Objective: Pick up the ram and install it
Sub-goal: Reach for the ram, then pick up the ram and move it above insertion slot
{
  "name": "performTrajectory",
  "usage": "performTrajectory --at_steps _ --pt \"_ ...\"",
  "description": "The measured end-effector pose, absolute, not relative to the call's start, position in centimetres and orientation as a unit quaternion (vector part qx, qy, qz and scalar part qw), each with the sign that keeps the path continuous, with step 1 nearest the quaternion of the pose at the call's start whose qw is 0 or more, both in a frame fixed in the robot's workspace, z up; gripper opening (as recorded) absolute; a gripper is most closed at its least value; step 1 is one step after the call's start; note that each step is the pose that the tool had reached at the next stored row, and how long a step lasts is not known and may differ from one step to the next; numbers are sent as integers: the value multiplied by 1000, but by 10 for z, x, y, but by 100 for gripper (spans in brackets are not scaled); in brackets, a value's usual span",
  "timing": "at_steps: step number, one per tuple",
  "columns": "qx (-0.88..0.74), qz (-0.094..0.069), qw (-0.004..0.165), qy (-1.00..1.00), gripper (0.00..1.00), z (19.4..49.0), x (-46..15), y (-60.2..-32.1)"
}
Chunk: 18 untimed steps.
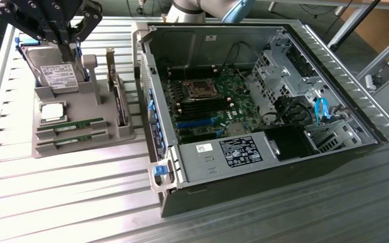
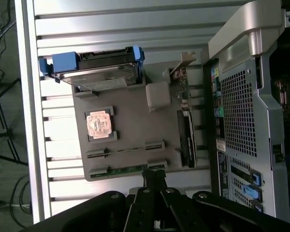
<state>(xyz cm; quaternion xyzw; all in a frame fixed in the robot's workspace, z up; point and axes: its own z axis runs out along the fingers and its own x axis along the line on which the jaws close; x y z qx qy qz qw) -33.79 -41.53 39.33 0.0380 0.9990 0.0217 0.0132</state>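
Note:
Two green ram sticks (image 1: 71, 126) stand on edge in the slots of a grey holder tray (image 1: 86, 109) on the exterior view's left. In the wrist view one green ram stick (image 2: 128, 169) shows at the tray's (image 2: 135, 125) near edge, just past my fingertips. My black gripper (image 1: 66, 50) hangs above the tray, over the ram sticks' end, shut with nothing between its fingers. In the wrist view the gripper (image 2: 154, 178) is shut too. The open computer case (image 1: 262, 101) lies to the right, its green motherboard (image 1: 211, 104) exposed.
The tray also holds a square silver processor (image 1: 52, 112), a hard drive with blue rails (image 2: 96, 67) and an upright card (image 2: 186, 140). Everything rests on a slatted metal table (image 1: 66, 192). The case's side wall (image 1: 150, 101) stands close beside the tray.

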Motion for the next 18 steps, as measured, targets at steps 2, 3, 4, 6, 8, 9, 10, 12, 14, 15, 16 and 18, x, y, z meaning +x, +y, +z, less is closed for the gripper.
performTrajectory --at_steps 2,3,4,6,8,9,10,12,14,15,16,18 --pt "38 22 13 999 9 393 -338 -417" --pt "38 22 13 999 9 393 -338 -419" --pt "38 22 13 999 9 393 -338 -422" --pt "38 22 13 999 9 393 -338 -424" --pt "38 22 13 999 9 393 -338 -428" --pt "38 22 13 999 9 393 -338 -429" --pt "38 22 13 999 9 393 -338 -429" --pt "38 22 13 999 9 393 -338 -430" --pt "38 22 13 999 9 393 -338 -430" --pt "38 22 13 999 9 393 -338 -430" --pt "38 22 13 999 9 393 -338 -430" --pt "38 22 13 999 9 393 -338 -430"
